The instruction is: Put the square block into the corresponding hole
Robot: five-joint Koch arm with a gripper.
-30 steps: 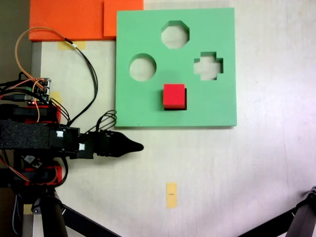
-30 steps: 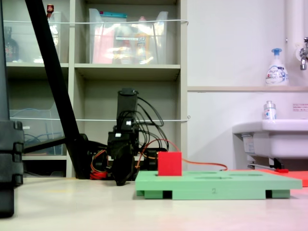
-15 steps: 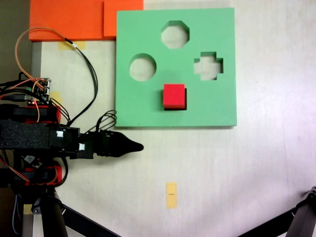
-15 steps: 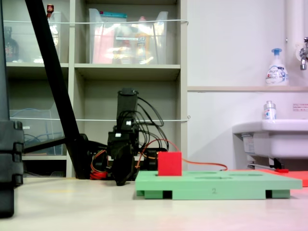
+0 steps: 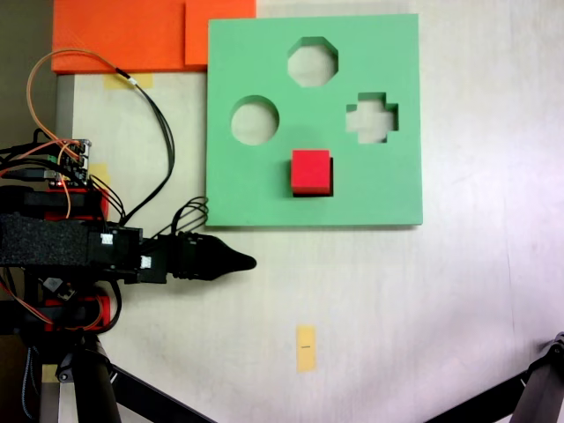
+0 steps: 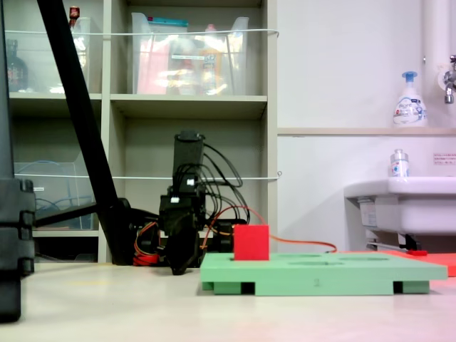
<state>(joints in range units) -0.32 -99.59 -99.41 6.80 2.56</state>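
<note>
Resting low near the table, the gripper point(image 5: 249, 262) points toward three o'clock in the fixed view from above. Its tip looks like one dark point there, and in the fixed view from the side point(image 6: 179, 269) the jaws sit one behind the other, so I cannot tell if it is open or closed. It holds nothing.

From the tip, the square block point(image 5: 311, 171) lies toward about one o'clock, a fair way off and not touching the claw. The red cube sits on top of the green board point(image 5: 397, 62), over the square hole. A thin dark gap shows on the cube's right and bottom sides. From the side, the cube point(image 6: 251, 243) sticks up above the board top point(image 6: 356, 269), so I think it rests over the hole but has not gone in.

The cube has no long side; all sides look the same. Its job looks nearly done. The round, eight-sided and cross holes are empty.
</note>
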